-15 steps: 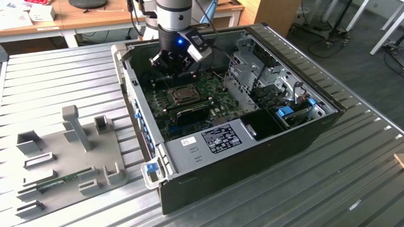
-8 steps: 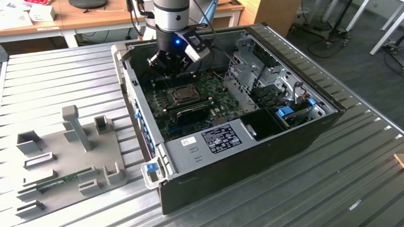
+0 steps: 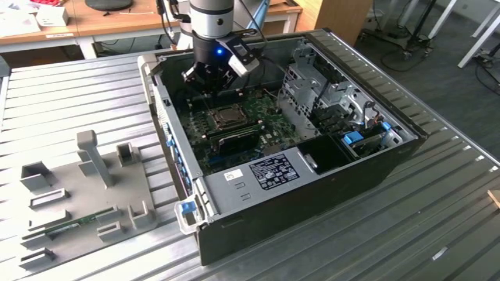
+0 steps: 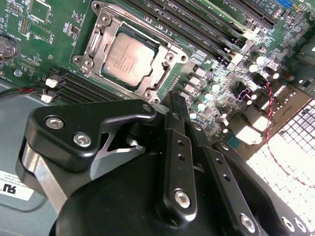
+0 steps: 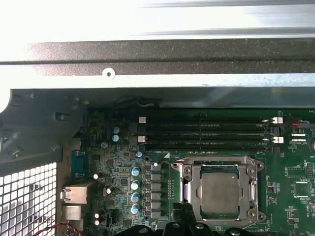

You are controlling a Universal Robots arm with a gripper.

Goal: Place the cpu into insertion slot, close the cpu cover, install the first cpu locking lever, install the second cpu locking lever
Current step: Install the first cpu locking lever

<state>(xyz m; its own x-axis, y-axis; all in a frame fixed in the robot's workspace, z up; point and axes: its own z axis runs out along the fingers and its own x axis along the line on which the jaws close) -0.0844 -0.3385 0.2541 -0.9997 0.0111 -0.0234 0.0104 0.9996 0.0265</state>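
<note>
In the insertion slot (image 5: 190, 196) sits the cpu (image 5: 220, 193).

Even room light and soft shadows in the exterior view; case edge (image 5: 157, 12) blown out white in the first wrist view, vent grille (image 4: 290, 162) glaring in the second wrist view, gripper (image 4: 173, 101) near-black.

End effector (image 5: 189, 225) hides one edge of the cpu cover (image 5: 219, 165).

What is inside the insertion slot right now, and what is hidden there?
The cpu lies flat in the insertion slot, with the silvery cpu cover framing it on all sides. The slot's floor beneath the chip is covered, so it cannot be seen.
</note>
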